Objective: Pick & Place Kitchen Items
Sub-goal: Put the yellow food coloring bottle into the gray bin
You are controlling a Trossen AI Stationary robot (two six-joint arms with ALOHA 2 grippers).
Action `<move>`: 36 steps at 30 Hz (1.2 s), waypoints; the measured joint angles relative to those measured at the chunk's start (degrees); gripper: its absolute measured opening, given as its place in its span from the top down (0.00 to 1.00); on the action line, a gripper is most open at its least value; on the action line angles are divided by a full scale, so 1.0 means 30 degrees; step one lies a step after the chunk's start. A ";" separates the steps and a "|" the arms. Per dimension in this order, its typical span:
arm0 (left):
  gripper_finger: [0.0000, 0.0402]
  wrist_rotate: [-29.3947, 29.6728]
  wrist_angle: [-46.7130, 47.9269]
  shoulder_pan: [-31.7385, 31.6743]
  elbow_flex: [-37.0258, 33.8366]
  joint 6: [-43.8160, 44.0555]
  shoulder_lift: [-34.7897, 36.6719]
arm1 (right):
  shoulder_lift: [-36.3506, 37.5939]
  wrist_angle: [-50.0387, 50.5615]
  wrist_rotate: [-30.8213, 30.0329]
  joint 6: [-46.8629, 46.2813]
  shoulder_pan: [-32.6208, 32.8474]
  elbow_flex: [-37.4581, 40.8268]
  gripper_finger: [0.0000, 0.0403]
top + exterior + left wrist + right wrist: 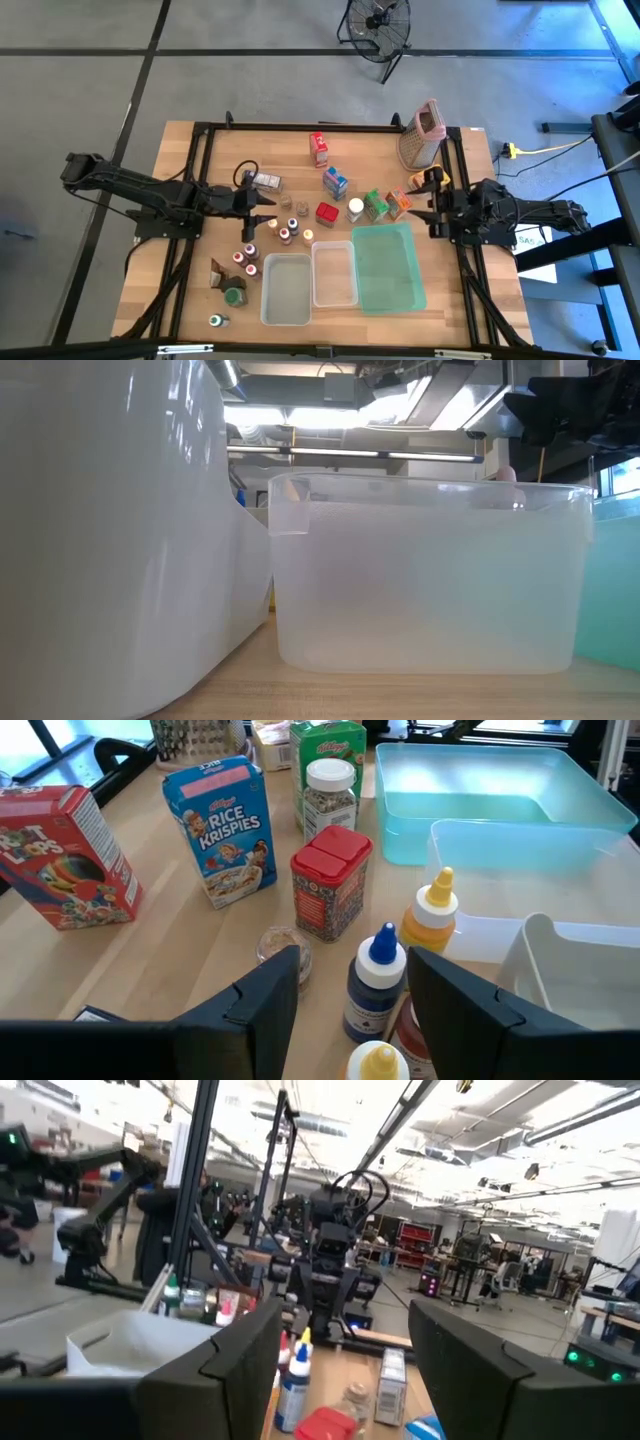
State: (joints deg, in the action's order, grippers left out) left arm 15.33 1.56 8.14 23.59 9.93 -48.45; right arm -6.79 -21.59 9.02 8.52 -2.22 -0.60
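Two clear tubs [309, 285] sat side by side left of the tray [387, 266]; cereal cartons [335, 182] stood behind them, small bottles [246, 256] to their left.

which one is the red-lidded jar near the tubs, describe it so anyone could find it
Start at the green tray on the table's right half, then look just off its far left corner. There stands the red-lidded jar, a squat square container with a speckled patterned body, in front of the blue Rice Krispies carton. Unlike the white-capped jar beside it, its lid is flat, red and square.

Bottles [285, 232] crowd the left tool [268, 213]; a carton lies behind.
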 joint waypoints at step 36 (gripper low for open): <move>0.55 0.0049 0.5000 -0.0005 0.4051 0.0933 -0.0066 | -0.0087 -0.1560 -0.1508 -0.0555 -0.0086 -0.0007 0.45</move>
State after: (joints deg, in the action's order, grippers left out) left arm 15.47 16.56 8.13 35.75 12.73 -48.64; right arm -7.05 -26.28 4.49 6.85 -2.48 -0.62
